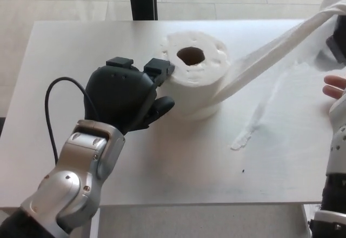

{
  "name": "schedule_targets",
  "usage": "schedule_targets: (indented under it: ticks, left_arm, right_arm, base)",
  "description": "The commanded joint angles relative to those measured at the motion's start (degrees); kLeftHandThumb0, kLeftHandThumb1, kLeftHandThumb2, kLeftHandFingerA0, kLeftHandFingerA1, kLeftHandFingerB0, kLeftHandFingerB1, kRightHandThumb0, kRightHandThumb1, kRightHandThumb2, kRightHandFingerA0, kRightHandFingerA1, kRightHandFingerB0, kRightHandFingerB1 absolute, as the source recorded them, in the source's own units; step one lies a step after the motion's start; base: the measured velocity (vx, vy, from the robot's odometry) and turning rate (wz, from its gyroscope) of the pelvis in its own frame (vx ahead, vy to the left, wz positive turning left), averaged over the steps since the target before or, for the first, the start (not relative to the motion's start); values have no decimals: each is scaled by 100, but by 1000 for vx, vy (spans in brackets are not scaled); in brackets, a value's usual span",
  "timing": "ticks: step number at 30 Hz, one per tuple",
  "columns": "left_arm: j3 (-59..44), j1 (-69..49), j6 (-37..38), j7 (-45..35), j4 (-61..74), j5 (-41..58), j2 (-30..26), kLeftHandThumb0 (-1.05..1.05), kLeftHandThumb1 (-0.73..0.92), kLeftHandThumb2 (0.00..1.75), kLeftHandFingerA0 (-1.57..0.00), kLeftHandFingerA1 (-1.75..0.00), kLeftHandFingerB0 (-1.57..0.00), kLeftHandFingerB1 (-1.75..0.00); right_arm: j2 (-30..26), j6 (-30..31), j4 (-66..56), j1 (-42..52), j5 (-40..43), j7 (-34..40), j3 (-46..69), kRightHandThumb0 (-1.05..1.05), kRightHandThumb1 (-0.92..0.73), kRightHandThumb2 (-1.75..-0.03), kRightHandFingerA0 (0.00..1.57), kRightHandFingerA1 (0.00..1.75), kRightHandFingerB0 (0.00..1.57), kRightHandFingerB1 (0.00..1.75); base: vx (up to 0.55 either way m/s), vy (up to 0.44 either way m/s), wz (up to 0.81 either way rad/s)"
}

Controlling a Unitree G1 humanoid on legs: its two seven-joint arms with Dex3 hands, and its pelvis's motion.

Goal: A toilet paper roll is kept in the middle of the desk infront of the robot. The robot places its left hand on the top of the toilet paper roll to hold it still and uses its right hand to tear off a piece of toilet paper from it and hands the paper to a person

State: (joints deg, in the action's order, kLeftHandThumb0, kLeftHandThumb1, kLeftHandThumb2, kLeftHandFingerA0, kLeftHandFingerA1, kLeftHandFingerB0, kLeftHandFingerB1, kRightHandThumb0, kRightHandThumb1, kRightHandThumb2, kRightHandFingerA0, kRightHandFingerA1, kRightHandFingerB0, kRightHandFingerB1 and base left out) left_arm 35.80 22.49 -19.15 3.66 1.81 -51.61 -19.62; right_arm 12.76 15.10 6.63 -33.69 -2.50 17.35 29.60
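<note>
The toilet paper roll (pixel 195 75) is standing upright on its end toward the far middle of the white worktop (pixel 162 167), its dark core hole facing up. A long strip of paper (pixel 273 51) is stretching taut from the roll's right side, rising up and away to the picture's top right corner, where it is meeting the right hand (pixel 338 40); only a dark sliver of that hand is showing at the frame edge, so whether its fingers are clamped on the strip cannot be told. The left hand (pixel 124 97) is sitting against the roll's left flank, not on top, its fingers (pixel 159 67) curled and touching the roll's upper rim while the thumb is pressing in lower down. The paper's thin loose end is trailing across the worktop just right of the roll. A person's fingertips (pixel 335 85) are showing at the right edge, under the stretched strip.
</note>
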Motion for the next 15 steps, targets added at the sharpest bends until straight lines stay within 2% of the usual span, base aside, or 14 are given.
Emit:
schedule_targets:
  ticks: [1,2,3,4,5,6,7,8,11,12,14,15]
  left_arm:
    - [1435,571,1397,4,-973,-1268,-174,-65,79,64,-59,-57,-53,-47]
    - [1477,586,1410,30,-1035,-1183,-75,-67,62,96,-53,-63,-49,-58]
    - [1537,621,1394,9,-1050,-1216,-58,-67,62,96,-53,-63,-49,-58]
    - [1582,655,1392,33,-1073,-1227,-53,-65,81,64,-61,-55,-54,-46]
    - [1693,717,1370,104,-1154,-1335,10,-69,62,99,-59,-65,-52,-59]
    - [1807,756,1312,160,-1243,-1448,96,-69,62,98,-59,-65,-52,-59]
    - [1840,760,1292,148,-1257,-1439,111,-69,62,98,-59,-65,-52,-59]
    - [1871,773,1290,214,-1305,-1429,123,-67,80,64,-68,-57,-59,-48]
    - [1915,777,1266,336,-1340,-1392,81,-67,80,64,-68,-57,-59,-48]
    - [1960,867,1294,369,-1449,-1419,77,-68,81,64,-73,-56,-60,-47]
    - [2010,928,1279,360,-1499,-1401,71,-68,81,64,-73,-56,-60,-47]
    - [1981,929,1359,462,-1502,-1317,40,-67,77,64,-74,-57,-59,-48]
  right_arm:
    - [356,357,-486,-1226,3413,2030,2024,-60,-92,-79,112,175,89,175]
    - [375,362,-491,-1259,3440,2051,2033,-59,-92,-77,109,175,87,175]
    - [384,380,-481,-1272,3435,2040,2027,-59,-92,-77,109,175,87,175]
    - [390,395,-481,-1294,3431,2053,2029,-57,-92,-72,112,175,85,175]
    - [392,416,-492,-1305,3428,2031,2017,-64,-70,-108,137,155,115,143]
    - [375,451,-518,-1292,3453,1989,2024,-42,-78,-126,132,138,124,134]
    - [373,490,-531,-1308,3472,2017,2044,-42,-78,-126,132,138,124,134]
    - [363,525,-551,-1344,3498,2092,2083,-62,-76,-109,137,157,114,144]
    - [395,573,-576,-1421,3521,2212,2119,-62,-76,-109,137,157,114,144]
    - [289,588,-514,-1494,3620,2245,2234,-26,-78,-125,123,128,118,125]
    - [227,629,-488,-1528,3653,2244,2293,-26,-78,-125,123,128,118,125]
    - [211,649,-508,-1525,3655,2219,2291,-49,-92,-70,112,175,83,175]
  base:
    - [0,0,0]
    - [0,0,0]
    - [0,0,0]
    - [0,0,0]
    - [0,0,0]
    - [0,0,0]
    - [0,0,0]
    - [0,0,0]
    - [0,0,0]
    - [0,0,0]
    - [0,0,0]
    - [0,0,0]
